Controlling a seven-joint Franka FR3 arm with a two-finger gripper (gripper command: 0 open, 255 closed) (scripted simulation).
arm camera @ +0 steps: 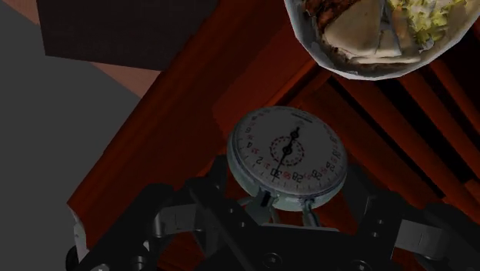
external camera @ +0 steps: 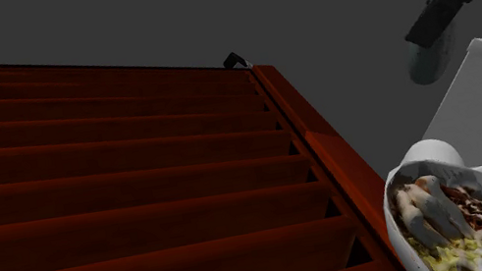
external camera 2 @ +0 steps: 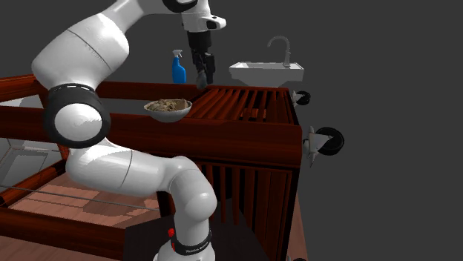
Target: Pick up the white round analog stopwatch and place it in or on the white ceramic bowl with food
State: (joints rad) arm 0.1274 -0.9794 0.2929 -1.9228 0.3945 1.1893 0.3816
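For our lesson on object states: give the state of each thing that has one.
stopwatch: clasped by the hand, held in the air
hand: shut on the stopwatch
bowl: upright, holding food, stopwatch not yet in it
blue spray bottle: standing upright

A glossy white robot arm (external camera 2: 119, 174) made of thick rounded segments, with wide black bands (external camera 2: 73, 111) at its joints, a small red mark (external camera 2: 172, 233) near the base (external camera 2: 194, 222), and an all-black two-finger gripper (external camera 2: 202, 78).

The white arm (external camera 2: 111, 44) arches high, wrist pointing down, black claw (external camera 2: 201, 76) raised, its fingers (arm camera: 214, 185) clamped on the stopwatch (arm camera: 287, 158).
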